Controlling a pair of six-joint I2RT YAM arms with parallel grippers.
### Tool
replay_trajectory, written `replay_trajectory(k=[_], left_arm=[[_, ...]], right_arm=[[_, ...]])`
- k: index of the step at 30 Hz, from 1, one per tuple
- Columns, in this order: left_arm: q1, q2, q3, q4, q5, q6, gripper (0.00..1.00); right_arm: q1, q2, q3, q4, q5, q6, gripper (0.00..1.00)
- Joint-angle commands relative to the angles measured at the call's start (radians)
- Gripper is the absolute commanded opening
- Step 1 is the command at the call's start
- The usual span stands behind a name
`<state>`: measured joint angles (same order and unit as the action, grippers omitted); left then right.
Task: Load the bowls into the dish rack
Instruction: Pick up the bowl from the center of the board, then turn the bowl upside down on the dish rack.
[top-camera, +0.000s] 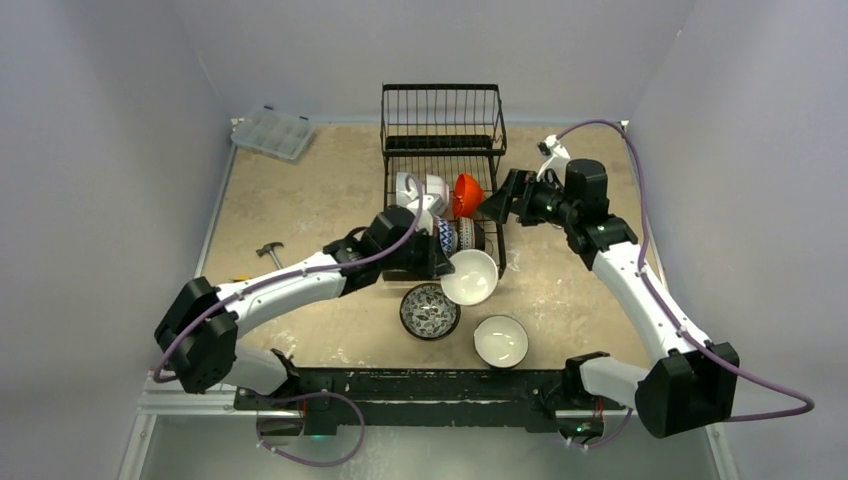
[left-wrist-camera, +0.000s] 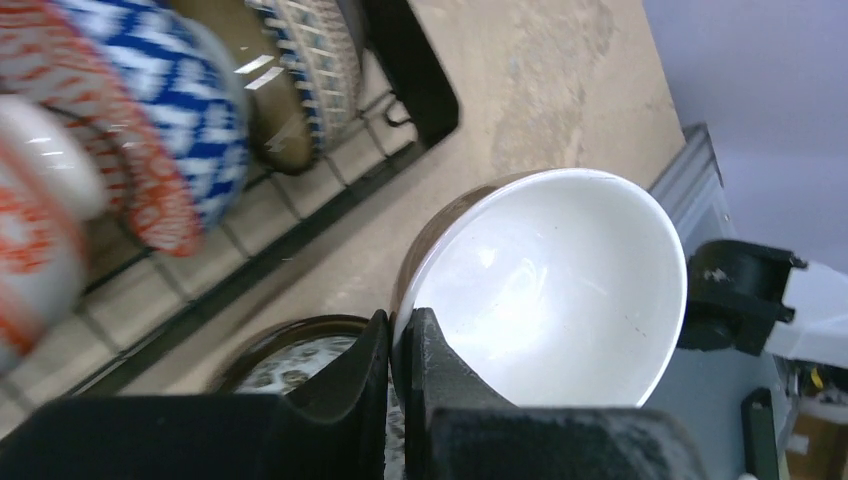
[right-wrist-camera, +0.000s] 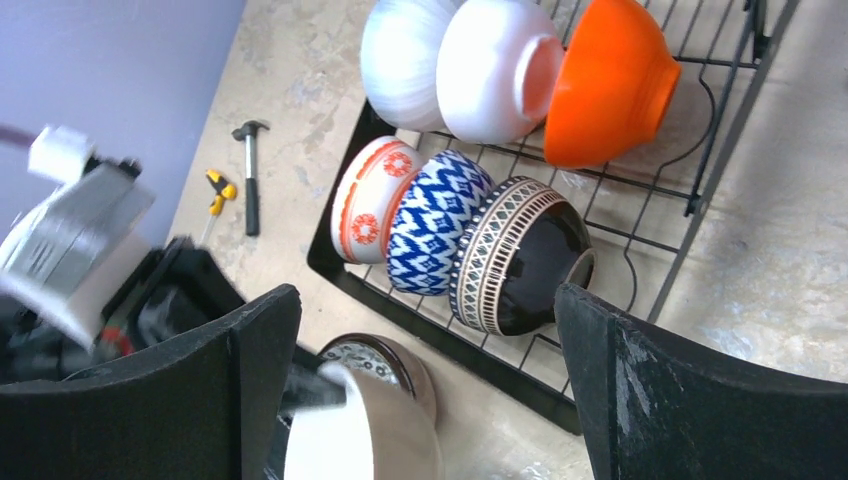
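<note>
Left tool (left-wrist-camera: 397, 335) pinched shut on the rim of a brown round ceramic bowl with a white inside (left-wrist-camera: 550, 290), tilted on edge just outside the near edge of the black wire dish rack (top-camera: 443, 120). Just beneath it on the tan surface (top-camera: 300, 200), a dark round bowl with a patterned lining (top-camera: 430, 311). Nearer the arm bases and apart from both, an upright white-lined round bowl (top-camera: 501, 341).

Right tool (right-wrist-camera: 425, 300) spread wide, gripping nothing, hovering at the rack's right side.

Six bowls on edge in the rack's slotted base, in two rows of three:
- Far row: ribbed white bowl (right-wrist-camera: 405, 55), smooth white bowl (right-wrist-camera: 490, 65), plain orange bowl (right-wrist-camera: 610, 80).
- Near row: white bowl with orange medallions (right-wrist-camera: 365, 210), blue-and-white patterned bowl (right-wrist-camera: 430, 230), dark bowl with tan banding (right-wrist-camera: 515, 255).

Left of the rack on the surface, a small hammer (right-wrist-camera: 248, 170).
</note>
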<state>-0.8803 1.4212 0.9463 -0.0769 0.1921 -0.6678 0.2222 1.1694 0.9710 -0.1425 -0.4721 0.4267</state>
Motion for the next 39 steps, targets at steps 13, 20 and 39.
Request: replay_trajectory(k=[13,20,39], left_arm=[[0.376,-0.242,-0.081,-0.011,0.043,-0.076,0.0],[0.415,-0.28,-0.12,0.161,0.172,-0.135,0.0],[0.415,-0.365,-0.133,0.29,0.216,-0.167,0.0]], right_arm=[[0.064,0.016,-0.164,0.462,-0.351,0.345,0.99],[0.162,0.061,-0.201,0.637,-0.363,0.473,0.99],[0.258,0.14,-0.169,0.693,-0.321,0.534,0.99]])
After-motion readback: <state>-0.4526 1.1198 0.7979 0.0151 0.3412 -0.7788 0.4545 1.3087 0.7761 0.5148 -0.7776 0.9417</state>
